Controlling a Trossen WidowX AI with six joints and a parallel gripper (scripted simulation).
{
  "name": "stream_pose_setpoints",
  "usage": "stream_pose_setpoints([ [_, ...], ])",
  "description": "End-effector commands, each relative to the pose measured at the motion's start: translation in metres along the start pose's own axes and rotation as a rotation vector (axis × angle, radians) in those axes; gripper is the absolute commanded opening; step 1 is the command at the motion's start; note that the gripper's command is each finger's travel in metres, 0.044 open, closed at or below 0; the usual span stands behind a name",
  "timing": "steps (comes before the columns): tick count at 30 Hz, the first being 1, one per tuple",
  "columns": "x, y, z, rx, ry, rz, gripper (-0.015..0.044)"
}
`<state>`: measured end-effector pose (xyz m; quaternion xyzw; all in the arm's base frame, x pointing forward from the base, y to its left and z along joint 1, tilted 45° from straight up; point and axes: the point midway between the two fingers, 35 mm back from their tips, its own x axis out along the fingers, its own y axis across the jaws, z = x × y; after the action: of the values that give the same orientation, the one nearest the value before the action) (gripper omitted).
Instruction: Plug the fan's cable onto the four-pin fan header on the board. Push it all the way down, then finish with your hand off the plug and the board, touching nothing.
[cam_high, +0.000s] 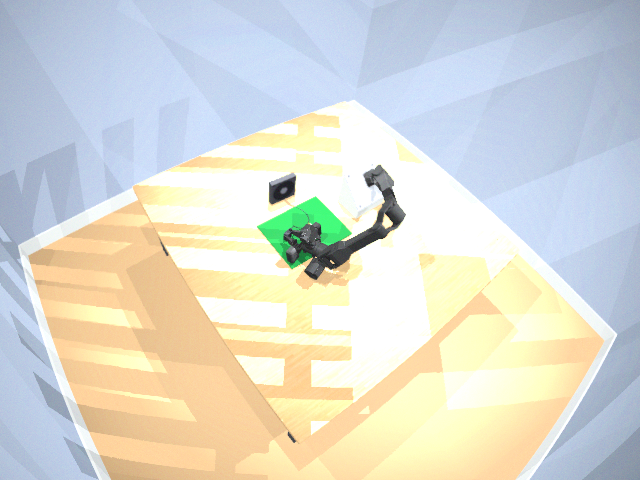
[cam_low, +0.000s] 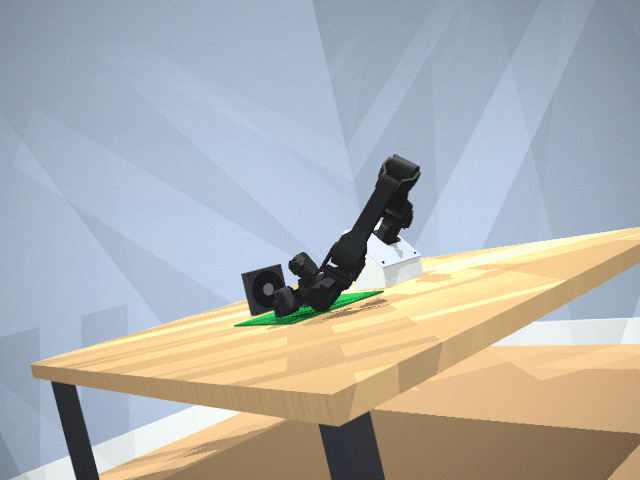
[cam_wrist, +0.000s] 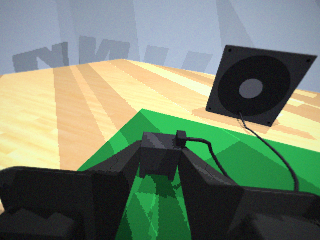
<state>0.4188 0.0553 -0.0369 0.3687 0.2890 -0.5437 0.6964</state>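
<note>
My gripper is shut on the fan cable's dark plug, whose block shows between the two fingertips in the wrist view. The thin black cable leaves the plug's right side and runs to the fan. The green board lies flat on the table under the gripper, and the hand is low over it. The four-pin header cannot be made out; the hand and plug hide that spot. Whether the plug sits on the header cannot be told.
The fan stands upright just beyond the board's edge. The arm's white base box stands on the wooden table beside the board. The cable curves over the board at the right in the wrist view.
</note>
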Motion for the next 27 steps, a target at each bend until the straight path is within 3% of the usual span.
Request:
stream_pose_setpoints([
  [1, 0.0, 0.0, 0.0, 0.0, 0.0, 0.0, 0.0105],
  [5, 0.0, 0.0, 0.0, 0.0, 0.0, 0.0, 0.0205],
  [27, 0.0, 0.0, 0.0, 0.0, 0.0, 0.0, 0.0205],
])
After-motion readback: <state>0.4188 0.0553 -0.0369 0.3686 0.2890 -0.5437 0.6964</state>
